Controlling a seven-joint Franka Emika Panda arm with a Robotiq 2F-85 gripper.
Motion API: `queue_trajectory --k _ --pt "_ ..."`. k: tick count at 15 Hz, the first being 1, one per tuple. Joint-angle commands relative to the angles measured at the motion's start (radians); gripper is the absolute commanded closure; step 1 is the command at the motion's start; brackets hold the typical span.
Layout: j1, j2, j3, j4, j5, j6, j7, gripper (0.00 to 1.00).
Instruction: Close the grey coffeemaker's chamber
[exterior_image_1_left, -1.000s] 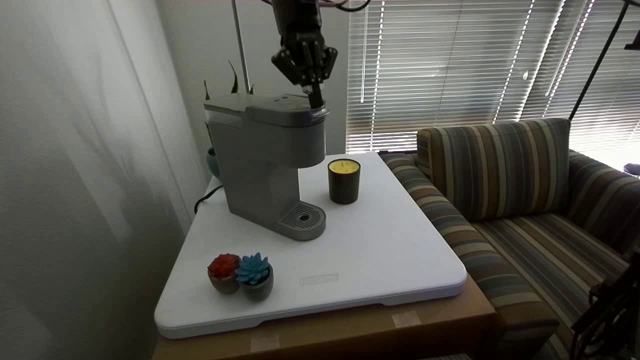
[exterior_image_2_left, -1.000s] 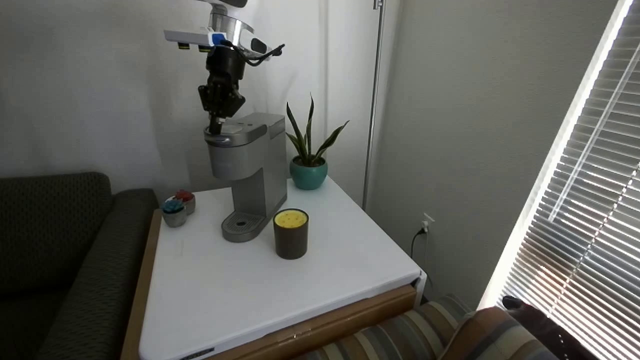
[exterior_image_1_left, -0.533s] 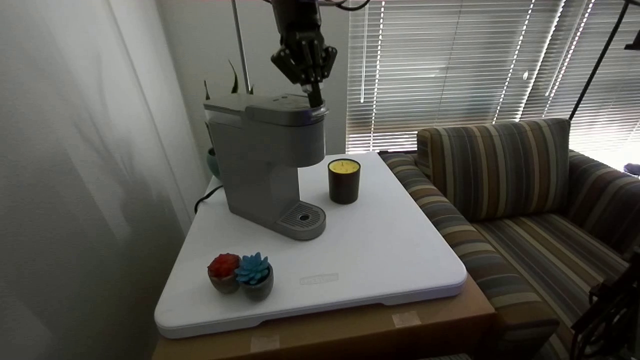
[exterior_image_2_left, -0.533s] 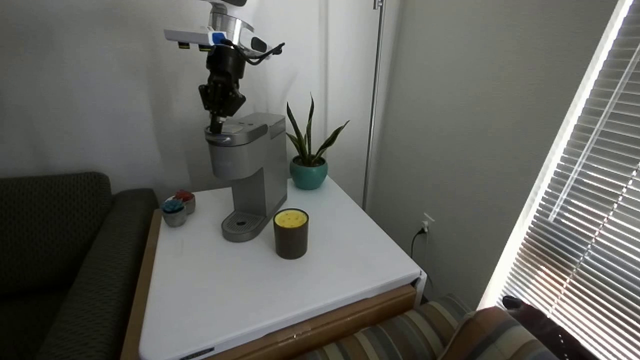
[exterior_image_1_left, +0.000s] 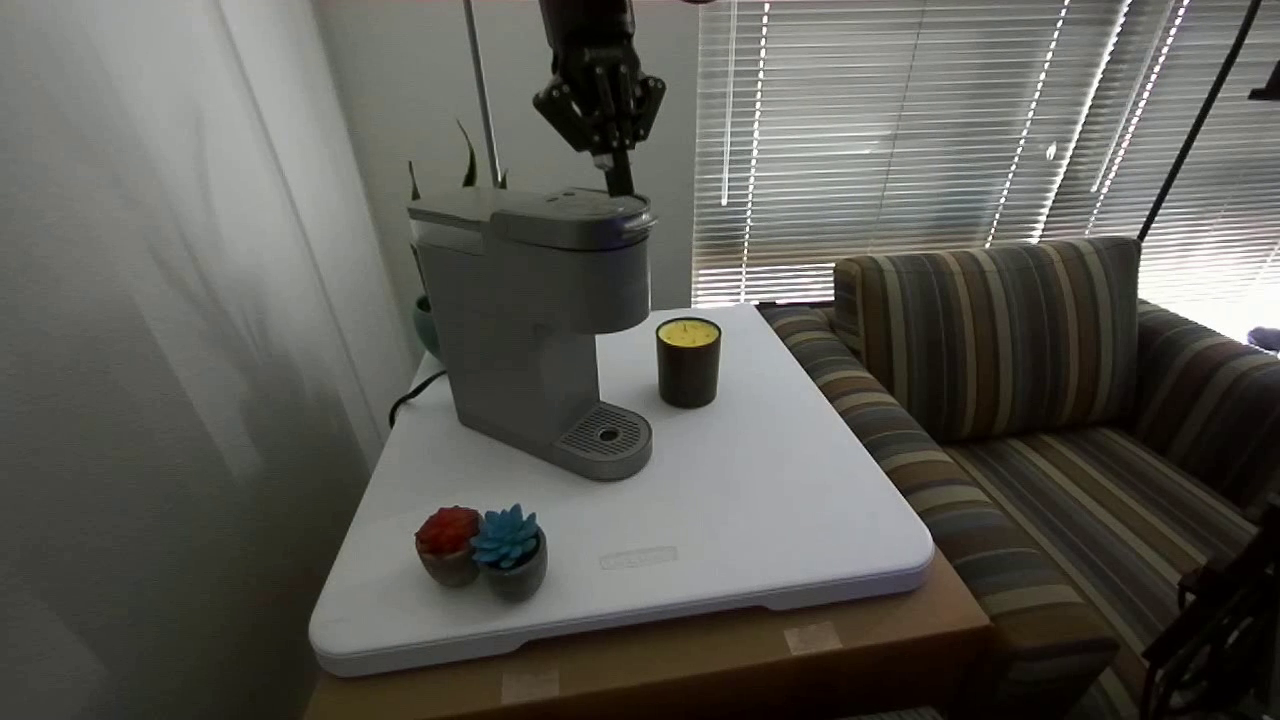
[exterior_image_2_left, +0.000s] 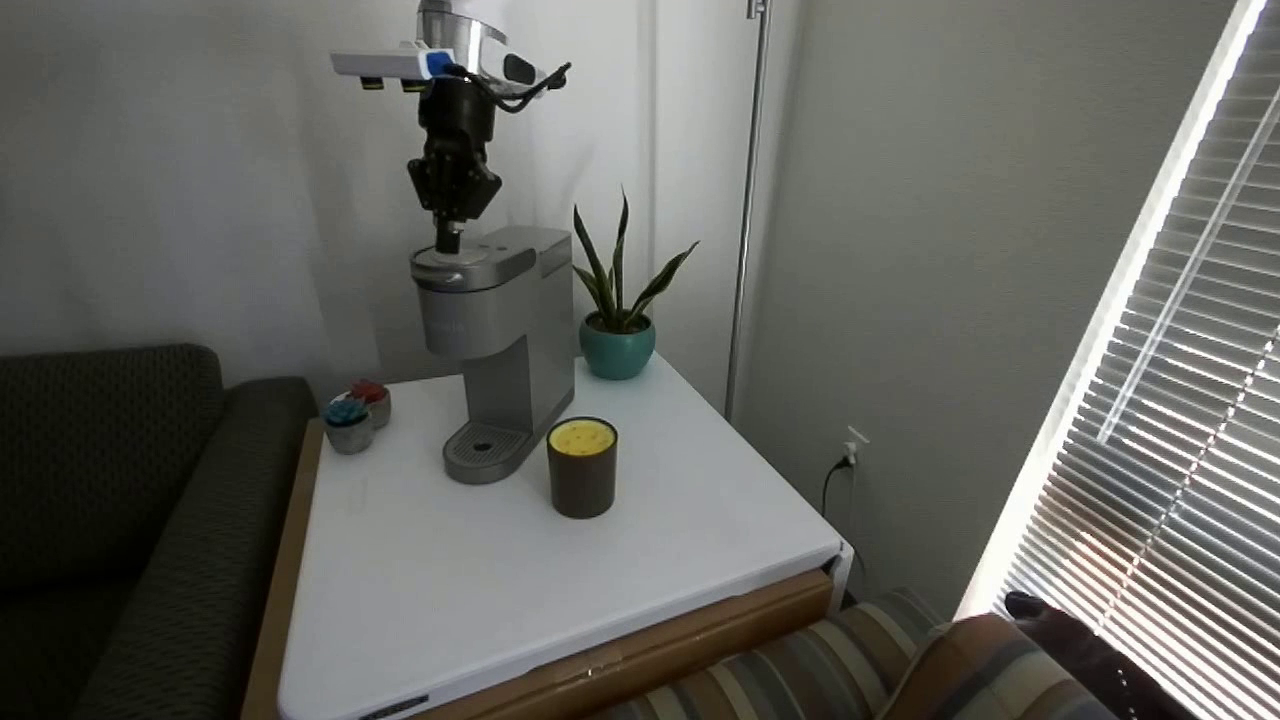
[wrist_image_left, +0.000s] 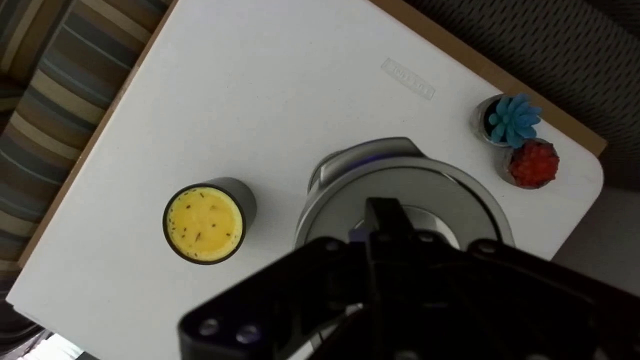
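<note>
Lifting gripper (exterior_image_2_left: 448, 243) up and back off front of chamber (exterior_image_1_left: 568, 224); clenched empty at the jaws; apparently leaving grey coffeemaker (exterior_image_1_left: 530, 330) closed, as asked.

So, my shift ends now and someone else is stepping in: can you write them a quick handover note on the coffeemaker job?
Tool: shut, holding nothing, pointing down over the chamber lid; contact unclear.
Coffeemaker: upright on the white tabletop, dark cup with yellow contents beside it.
Done: in both exterior views the chamber lid sits flat, so it looks closed.
Left: probably just confirming it is latched, which the views don't settle, then moving clear.
</note>
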Motion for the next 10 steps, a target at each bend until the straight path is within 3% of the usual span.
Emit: queue_trajectory --k 1,10 --pt "-0.001 -0.027 -0.014 -0.016 -0.009 0.015 0.008 1.0" --pt "-0.006 -0.035 -0.009 0.0 -0.003 -0.099 0.099 1.0"
